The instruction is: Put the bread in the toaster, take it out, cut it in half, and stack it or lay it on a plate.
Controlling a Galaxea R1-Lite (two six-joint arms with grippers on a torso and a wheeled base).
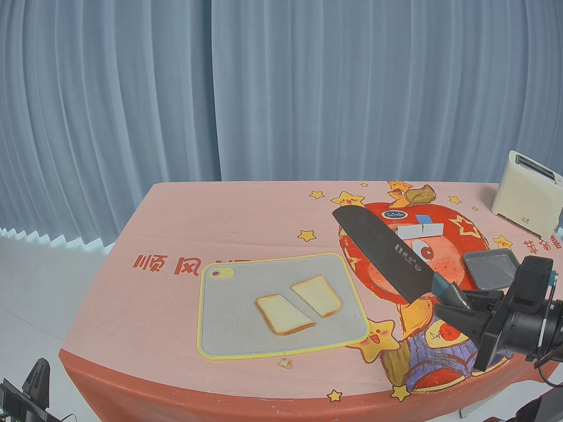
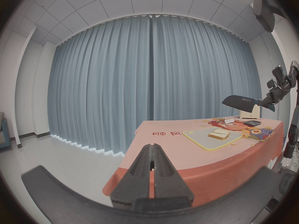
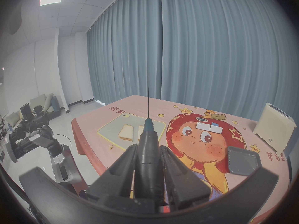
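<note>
Bread [image 1: 284, 315] lies cut in two halves, just apart, on the cutting board [image 1: 229, 329] — judged light, soft and crumbly, best pinched gently at a crust edge — while the right gripper [image 1: 451, 305] is clamped on the handle of the knife [image 1: 381, 250], blade held aloft.

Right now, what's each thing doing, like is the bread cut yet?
bread: cut in two, halves lying apart on the cutting board
knife: held up above the table
right gripper: shut on the knife handle
left gripper: shut, holding nothing
plate: empty
toaster: upright, nothing sticking out
</note>
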